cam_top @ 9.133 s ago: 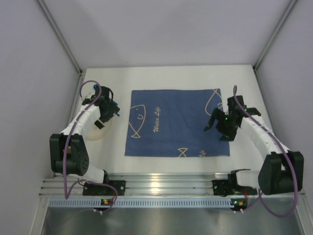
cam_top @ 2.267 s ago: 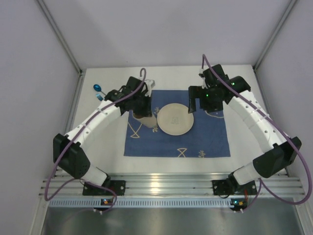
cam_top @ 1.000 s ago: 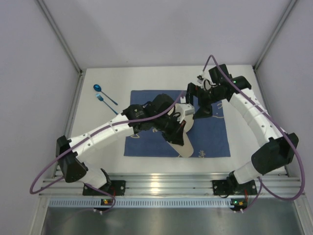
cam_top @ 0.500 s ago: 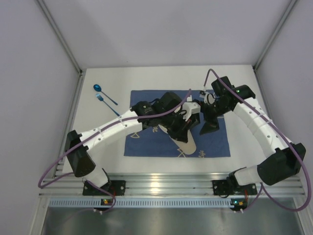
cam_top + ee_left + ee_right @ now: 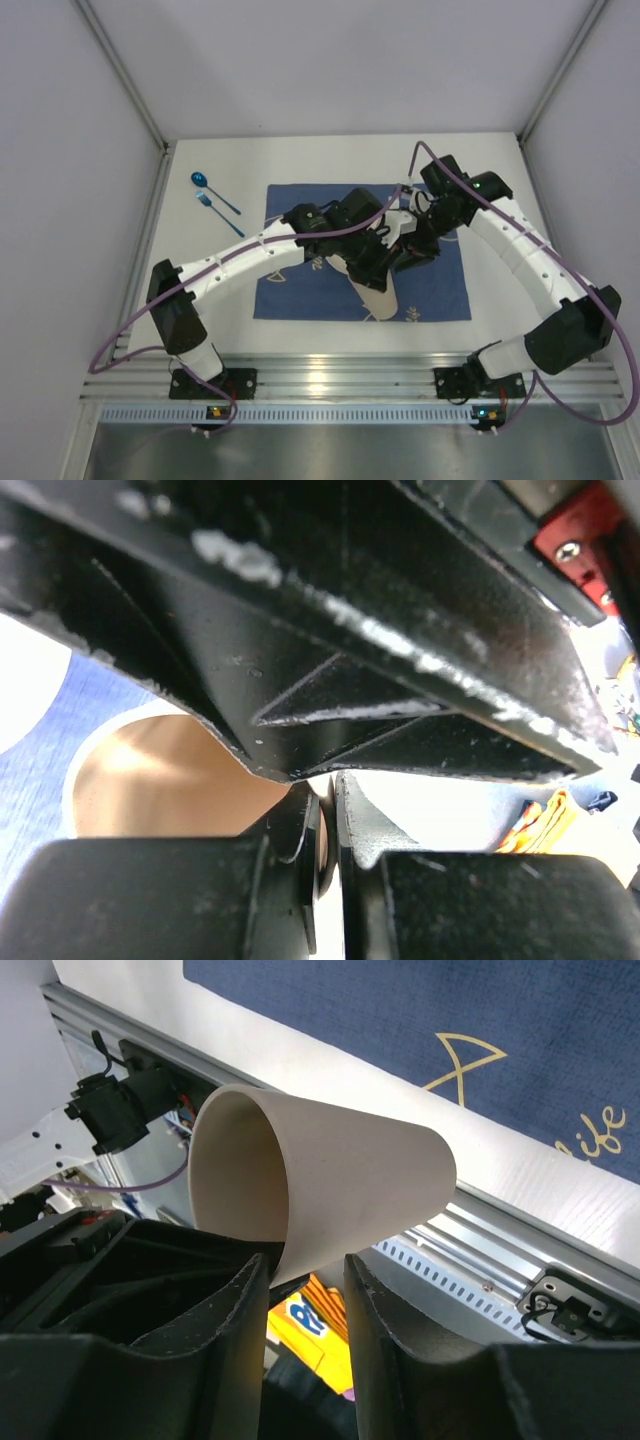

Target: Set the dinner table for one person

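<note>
Gently handle likely light, crushable cup [image 5: 340, 1190], clamped at 6 o'clock rim by right gripper [image 5: 305, 1258]; left gripper [image 5: 327, 810] nearly fully closed.

Your top camera sits high behind the arm bases and looks down and forward over the rail [image 5: 320, 375] and the whole dinner table [image 5: 330, 160]. Your left wrist camera is very close in: black hardware [image 5: 350, 630] fills most of it, leaving slivers of the mat [image 5: 40, 740] and the plate [image 5: 150, 780], which the top view also shows. Your right wrist camera looks past the right gripper [image 5: 305, 1260] and its cup [image 5: 340, 1170], back toward that same mat and rail.
</note>
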You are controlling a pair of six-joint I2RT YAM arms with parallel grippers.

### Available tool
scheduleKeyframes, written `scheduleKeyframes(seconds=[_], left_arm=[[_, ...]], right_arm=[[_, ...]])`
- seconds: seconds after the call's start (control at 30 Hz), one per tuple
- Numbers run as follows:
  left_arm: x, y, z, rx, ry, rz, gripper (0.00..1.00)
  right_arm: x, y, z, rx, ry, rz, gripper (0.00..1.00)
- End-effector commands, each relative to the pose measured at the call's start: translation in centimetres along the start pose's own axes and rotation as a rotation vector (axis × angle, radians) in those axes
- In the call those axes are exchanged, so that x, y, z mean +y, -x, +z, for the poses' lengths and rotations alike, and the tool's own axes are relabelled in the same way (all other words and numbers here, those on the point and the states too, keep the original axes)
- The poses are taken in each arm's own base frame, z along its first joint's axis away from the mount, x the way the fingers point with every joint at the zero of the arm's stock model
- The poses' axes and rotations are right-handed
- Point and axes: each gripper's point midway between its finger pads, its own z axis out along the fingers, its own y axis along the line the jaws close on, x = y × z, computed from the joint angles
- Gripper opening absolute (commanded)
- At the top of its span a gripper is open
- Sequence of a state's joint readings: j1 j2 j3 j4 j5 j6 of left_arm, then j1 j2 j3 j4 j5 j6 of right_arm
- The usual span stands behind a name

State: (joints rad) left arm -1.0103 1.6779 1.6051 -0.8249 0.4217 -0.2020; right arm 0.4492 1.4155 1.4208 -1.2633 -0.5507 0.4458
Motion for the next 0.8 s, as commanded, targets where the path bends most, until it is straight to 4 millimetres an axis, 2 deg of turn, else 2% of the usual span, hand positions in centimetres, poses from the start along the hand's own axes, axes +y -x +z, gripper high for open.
scheduleKeyframes(seconds=[0.0,0.13,0.23,0.33,0.37,0.4,0.5,0.53,0.63,0.77], left_arm=[[-2.2,2.9,0.0,-0.07,-0.025,0.094,0.0],[-3.2,3.3,0.7,-0.069,-0.033,0.104,0.0],[-4.4,4.6,0.6,-0.113,-0.078,0.088,0.0],[-5.8,6.3,0.2,-0.179,-0.133,0.057,0.0],[-6.0,6.8,0.0,-0.199,-0.135,0.047,0.0],[-6.6,7.7,-0.4,-0.239,-0.152,0.038,0.0],[-7.1,9.4,-1.0,-0.31,-0.156,0.005,0.01],[-7.3,9.8,-1.3,-0.329,-0.159,0.003,0.02],[-7.1,10.7,-1.6,-0.36,-0.138,-0.02,0.16],[-6.5,10.6,-1.9,-0.358,-0.095,-0.023,0.3]], right_arm=[[-1.3,-0.5,1.3,0.036,-0.118,-0.099,0.3],[-1.4,-0.6,2.5,0.064,-0.124,-0.1,0.35],[-1.5,-0.4,3.4,0.063,-0.114,-0.087,0.32],[-1.3,-0.1,4.2,0.057,-0.087,-0.07,0.14],[-1.2,0.0,4.5,0.051,-0.074,-0.071,0.04],[-1.2,0.0,4.6,0.049,-0.069,-0.069,0.0],[-1.1,0.0,5.0,0.044,-0.057,-0.063,0.0],[-1.1,0.1,4.9,0.04,-0.055,-0.062,0.0],[-1.2,0.1,5.0,0.036,-0.059,-0.065,0.0],[-1.3,0.0,5.0,0.034,-0.064,-0.069,0.0]])
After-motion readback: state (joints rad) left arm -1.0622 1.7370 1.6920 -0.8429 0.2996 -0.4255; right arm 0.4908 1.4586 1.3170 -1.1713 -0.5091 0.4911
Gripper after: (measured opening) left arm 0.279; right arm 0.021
